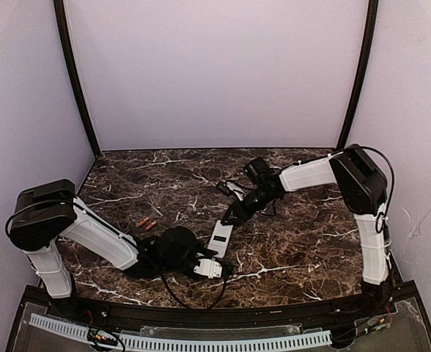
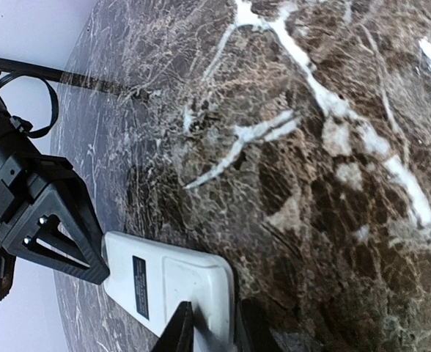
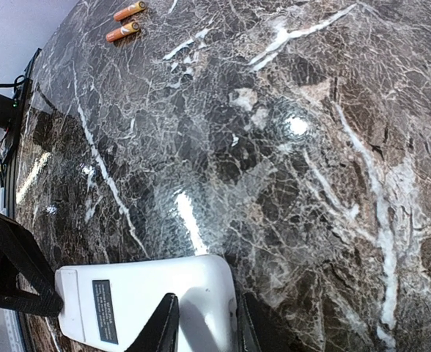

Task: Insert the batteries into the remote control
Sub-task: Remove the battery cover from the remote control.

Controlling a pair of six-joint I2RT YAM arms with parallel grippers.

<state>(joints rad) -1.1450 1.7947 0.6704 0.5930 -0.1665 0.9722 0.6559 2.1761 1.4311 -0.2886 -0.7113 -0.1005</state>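
The remote control (image 1: pixel 220 238) is white and lies back up between my two grippers, a dark label on its plain back. My left gripper (image 1: pixel 214 268) is part open at its near end; in the left wrist view one finger (image 2: pixel 177 331) sits on the remote control (image 2: pixel 173 282) and the other at its end edge. My right gripper (image 1: pixel 231 215) is part open at the far end; in the right wrist view the remote control (image 3: pixel 146 297) fills the gap of my right gripper (image 3: pixel 204 317). Two orange batteries (image 1: pixel 146 223) lie side by side on the table to the left, and the batteries (image 3: pixel 125 21) also show far off.
The dark marble tabletop (image 1: pixel 296 235) spreads around the remote. Lilac walls and two black curved poles (image 1: pixel 75 81) close the back and sides. A white perforated rail (image 1: pixel 201 342) and cables run along the near edge.
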